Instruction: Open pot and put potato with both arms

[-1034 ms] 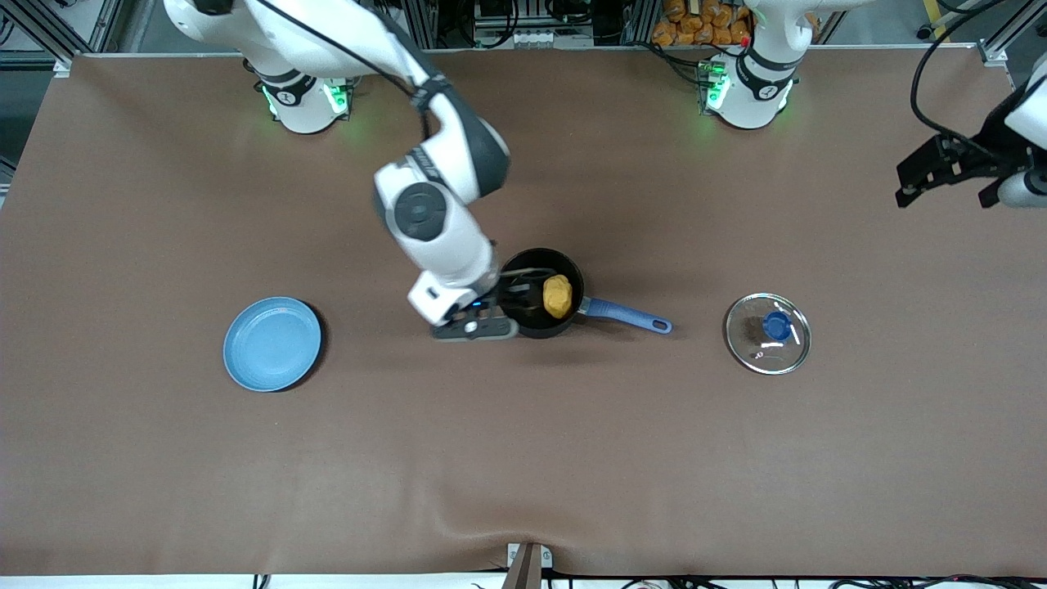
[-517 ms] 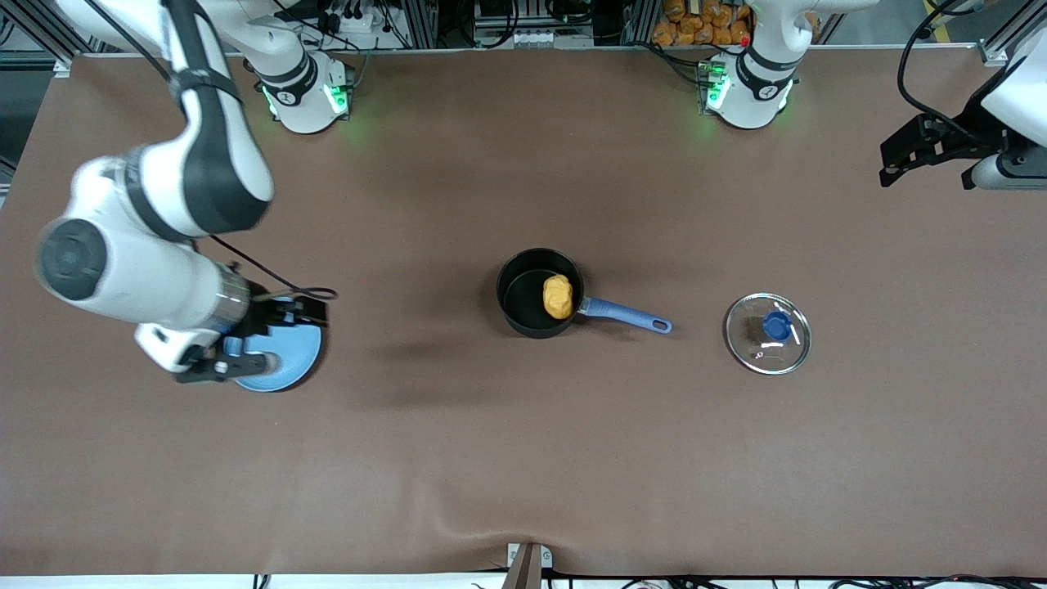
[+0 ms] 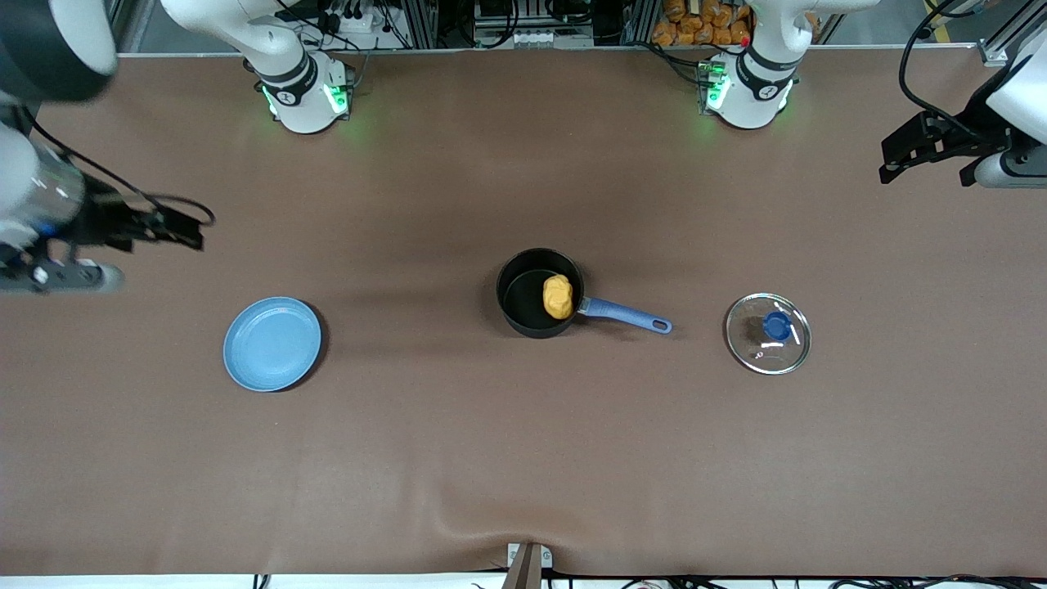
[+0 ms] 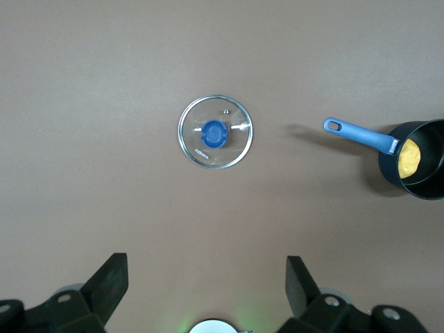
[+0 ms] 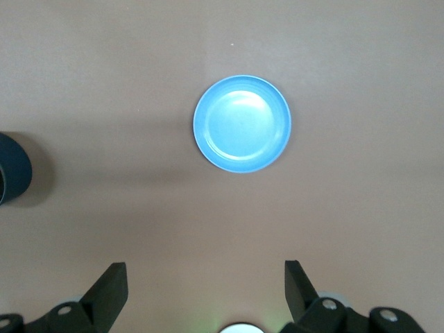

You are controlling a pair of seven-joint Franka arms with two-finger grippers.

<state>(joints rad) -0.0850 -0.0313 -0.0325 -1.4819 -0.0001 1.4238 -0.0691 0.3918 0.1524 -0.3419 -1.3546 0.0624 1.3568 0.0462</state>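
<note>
Brown table [image 3: 523, 458] w/ both arms pulled back to its ends. Right arm [image 3: 49, 49] hangs over the table edge at its own end; right gripper [image 3: 184, 229] up in the air over bare cloth there, fingers [image 5: 104, 291] spread wide, holding nothing. Left arm [image 3: 1018, 90] waits over the table's edge at its end; left gripper [image 3: 900, 164] also in the air over bare cloth, fingers [image 4: 107, 281] wide apart & empty.

Light-blue plate [image 3: 272, 343] lies flat toward the right arm's end, nothing on it. Glass lid [image 3: 767, 333] lies flat on the table toward the left arm's end, blue knob [image 3: 776, 325] up, well apart from the pot. Pot [image 3: 523, 315] sits about mid-table btwn plate & lid, uncovered, black; its blue handle [image 3: 626, 315] points toward the lid. Potato [image 3: 558, 296] is inside the pot, against the wall on the handle side; yellow-orange, lumpy. In left wrist view lid [image 4: 215, 132], pot [image 4: 423, 184] & potato [image 4: 411, 157] all show below the gripper; right wrist view shows the plate [image 5: 242, 123].
</note>
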